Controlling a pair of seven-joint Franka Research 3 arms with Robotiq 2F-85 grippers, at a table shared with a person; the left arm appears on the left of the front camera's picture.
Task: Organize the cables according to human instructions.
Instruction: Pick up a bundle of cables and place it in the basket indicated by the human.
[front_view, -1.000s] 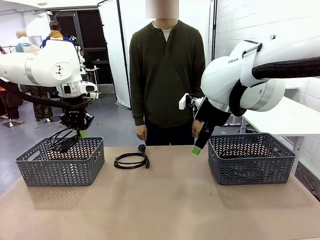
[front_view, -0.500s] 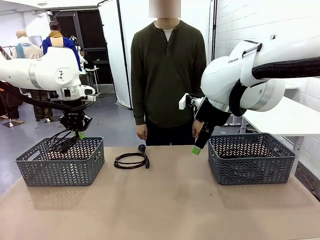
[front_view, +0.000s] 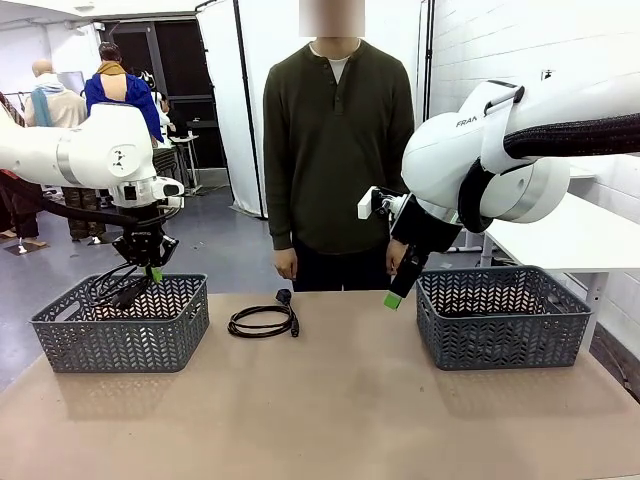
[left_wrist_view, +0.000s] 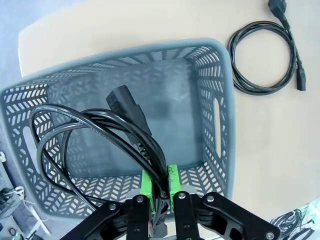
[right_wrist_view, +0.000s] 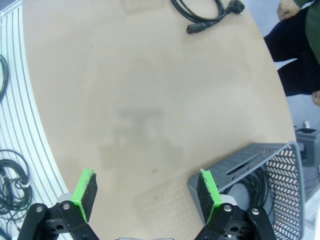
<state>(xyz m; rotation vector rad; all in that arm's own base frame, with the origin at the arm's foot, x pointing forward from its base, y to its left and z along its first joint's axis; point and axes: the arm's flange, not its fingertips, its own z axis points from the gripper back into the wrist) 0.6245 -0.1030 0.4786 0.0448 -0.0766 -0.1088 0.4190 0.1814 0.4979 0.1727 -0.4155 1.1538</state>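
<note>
Black left gripper (front_view: 154, 271) with cable (front_view: 116, 289) above basket (front_view: 120, 340)

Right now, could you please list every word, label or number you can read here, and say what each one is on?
"FRA": dark letters on the white shell of the right arm; the word is cut off after that.
White print along the jacket of the held cable in the left gripper: too small to read.
Nothing else is legible.
</note>
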